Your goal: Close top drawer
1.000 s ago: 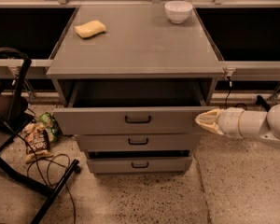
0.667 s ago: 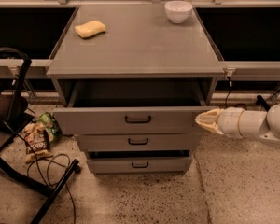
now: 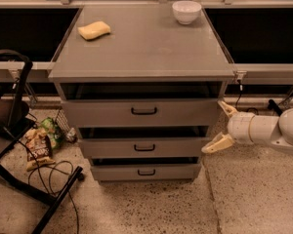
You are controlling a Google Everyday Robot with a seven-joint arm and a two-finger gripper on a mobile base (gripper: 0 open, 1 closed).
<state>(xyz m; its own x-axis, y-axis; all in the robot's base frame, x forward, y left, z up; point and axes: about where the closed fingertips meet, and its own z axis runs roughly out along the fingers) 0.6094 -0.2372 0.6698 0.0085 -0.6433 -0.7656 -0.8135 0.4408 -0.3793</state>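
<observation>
The top drawer is the uppermost of three grey drawers in a grey cabinet, with a small black bar handle. It stands a little way out, with a dark gap between its front and the cabinet top. My gripper is at the drawer front's right end, at the cabinet's right side. It is open, one cream finger up by the drawer's upper right corner and the other lower, level with the middle drawer. It holds nothing.
The bottom drawer also sticks out slightly. On the cabinet top lie a yellow sponge and a white bowl. A black stand, cables and snack bags lie on the floor to the left.
The top drawer has slid further into the cabinet. My gripper has gone from shut at the drawer's right end to open.
</observation>
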